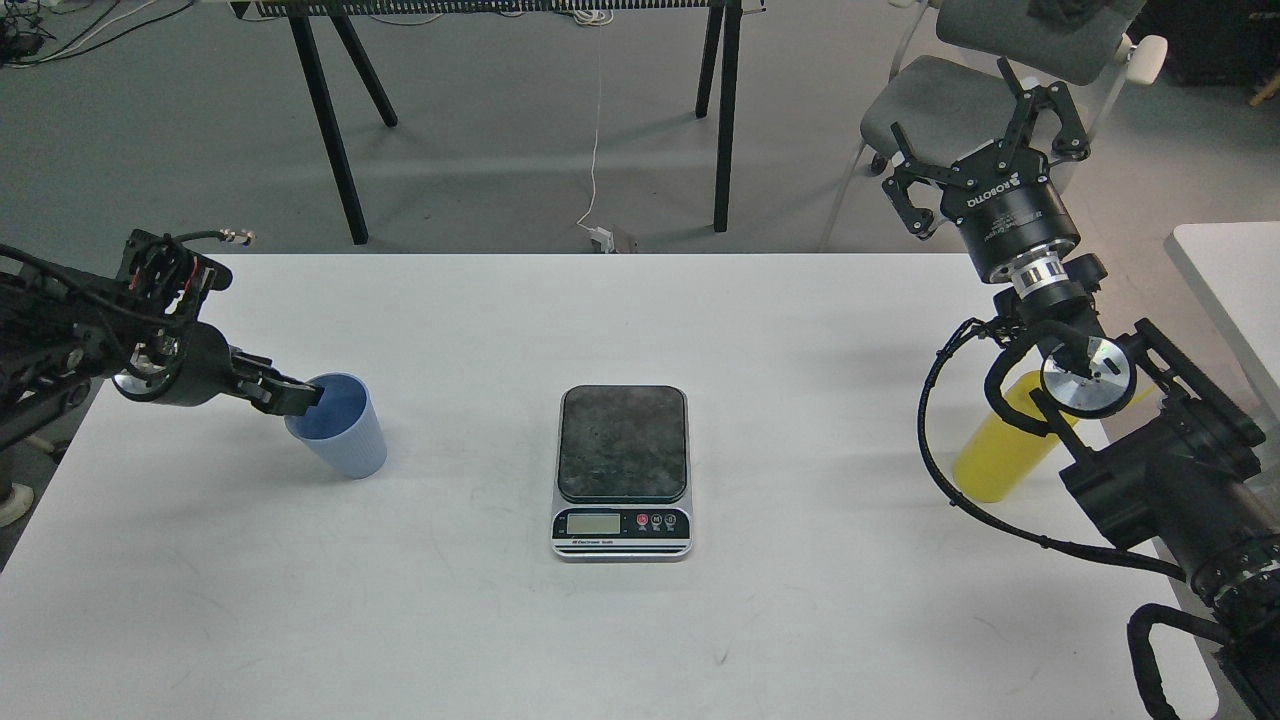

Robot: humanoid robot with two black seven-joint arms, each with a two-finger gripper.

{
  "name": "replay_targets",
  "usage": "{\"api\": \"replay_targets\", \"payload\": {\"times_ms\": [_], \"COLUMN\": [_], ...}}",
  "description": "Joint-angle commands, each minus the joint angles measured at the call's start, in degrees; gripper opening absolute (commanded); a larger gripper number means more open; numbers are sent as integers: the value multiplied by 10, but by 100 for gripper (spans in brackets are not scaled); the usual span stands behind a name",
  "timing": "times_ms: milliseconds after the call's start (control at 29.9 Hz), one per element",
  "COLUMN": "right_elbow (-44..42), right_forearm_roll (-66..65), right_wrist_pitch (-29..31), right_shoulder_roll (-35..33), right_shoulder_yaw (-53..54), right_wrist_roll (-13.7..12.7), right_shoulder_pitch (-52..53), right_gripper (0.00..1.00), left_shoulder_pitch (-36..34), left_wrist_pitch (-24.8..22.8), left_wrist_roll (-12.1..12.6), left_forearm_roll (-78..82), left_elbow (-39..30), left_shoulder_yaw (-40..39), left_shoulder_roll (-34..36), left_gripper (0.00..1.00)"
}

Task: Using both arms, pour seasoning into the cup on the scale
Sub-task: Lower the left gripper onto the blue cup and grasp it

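The light blue cup (345, 435) stands on the white table (640, 630) at the left, apart from the scale (622, 445) in the middle. My left gripper (298, 396) reaches in from the left, and its tips are at the cup's left rim. The dark fingers cannot be told apart. The yellow seasoning bottle (998, 452) stands at the right, its top hidden behind my right arm. My right gripper (978, 132) is open and empty, raised high above the table's far right edge and pointing up and away.
The scale's platform is bare; its LCD and buttons face me. A grey chair (960, 90) stands behind the right gripper. Black table legs (725, 110) stand beyond the far edge. A second white table (1230, 280) is at the right.
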Motion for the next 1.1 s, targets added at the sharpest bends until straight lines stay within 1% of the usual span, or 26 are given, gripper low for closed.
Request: {"api": "replay_targets", "payload": {"times_ms": [0,167,301,334,368,401,502,535,736,1070], "right_elbow": [0,0,0,0,0,-1,0,-1,-1,-1], "right_forearm_roll": [0,0,0,-1,-1,-1,-1,-1,-1,-1], "right_wrist_pitch": [0,0,0,0,0,0,0,0,0,0], "right_shoulder_roll": [0,0,0,0,0,0,0,1,1,0], "right_shoulder_yaw": [0,0,0,0,0,0,0,0,0,0], "right_wrist_roll": [0,0,0,0,0,0,0,0,0,0], "right_shoulder_pitch": [-1,0,-1,-1,-1,-1,-1,-1,0,-1], "right_gripper": [99,99,99,99,99,99,99,99,99,99], "left_shoulder_pitch": [2,11,17,17,17,17,16,15,12,12], "left_wrist_pitch": [3,3,8,8,8,7,9,10,20,20], "left_wrist_roll": [0,0,0,0,0,0,0,0,0,0], "left_forearm_roll": [1,3,3,4,5,6,27,36,48,53], "left_elbow": [1,1,1,1,1,1,1,2,2,-3], "left_shoulder_yaw": [1,1,0,1,1,1,8,8,11,11], "left_shoulder_roll": [-6,-8,-9,-9,-9,-9,-8,-8,-8,-9], "left_gripper": [65,61,52,47,37,29,11,8,1,1]}}
